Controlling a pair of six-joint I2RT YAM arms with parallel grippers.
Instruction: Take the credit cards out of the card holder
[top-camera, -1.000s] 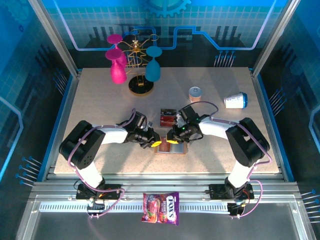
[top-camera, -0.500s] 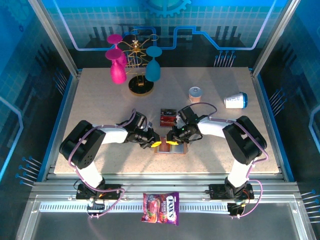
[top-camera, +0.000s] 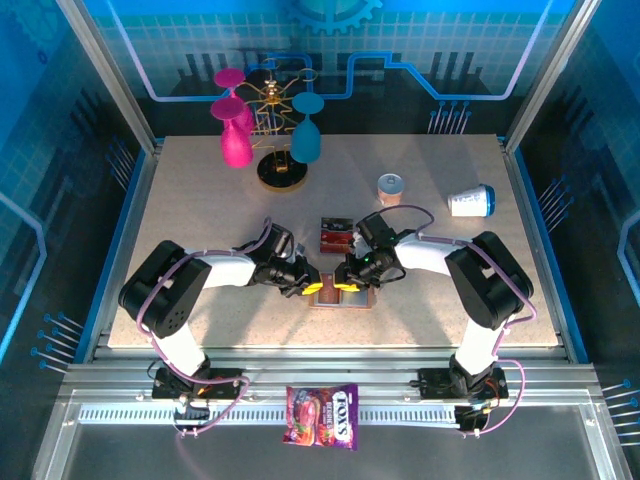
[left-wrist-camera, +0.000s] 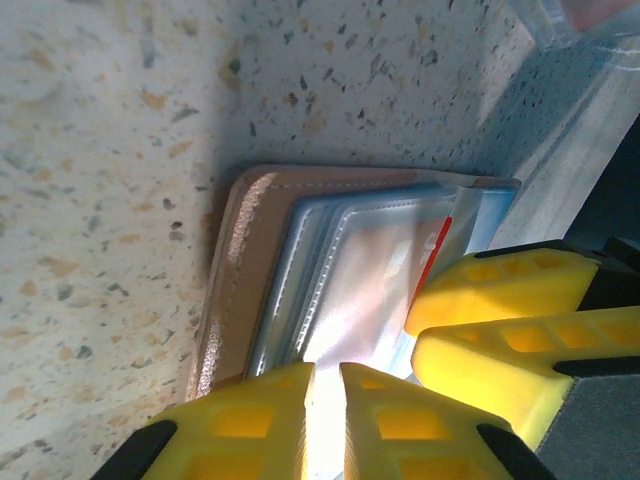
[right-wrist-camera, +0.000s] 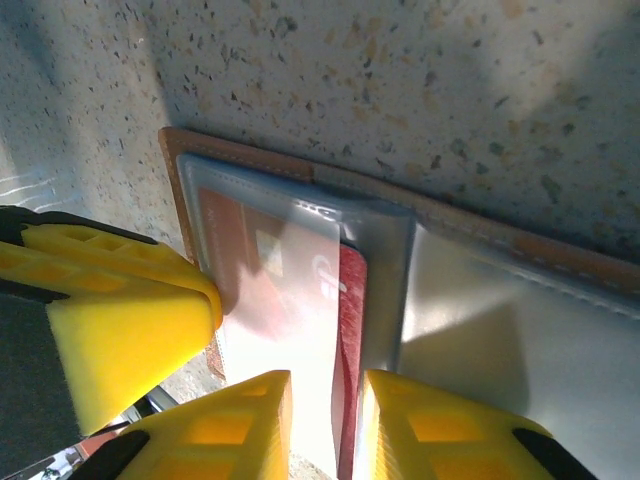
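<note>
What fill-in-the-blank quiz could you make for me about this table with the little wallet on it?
1. The tan card holder on the table is not closed but ___.
2. The card showing in its clear sleeve is ___.
3. The white cup lies on its ___.
4. The small can stands ___.
Missing words: open; red; side; upright.

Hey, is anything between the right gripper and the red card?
Yes: a clear plastic sleeve lies over most of the red card; one strip shows past its edge, between the fingers of the right gripper.
</note>
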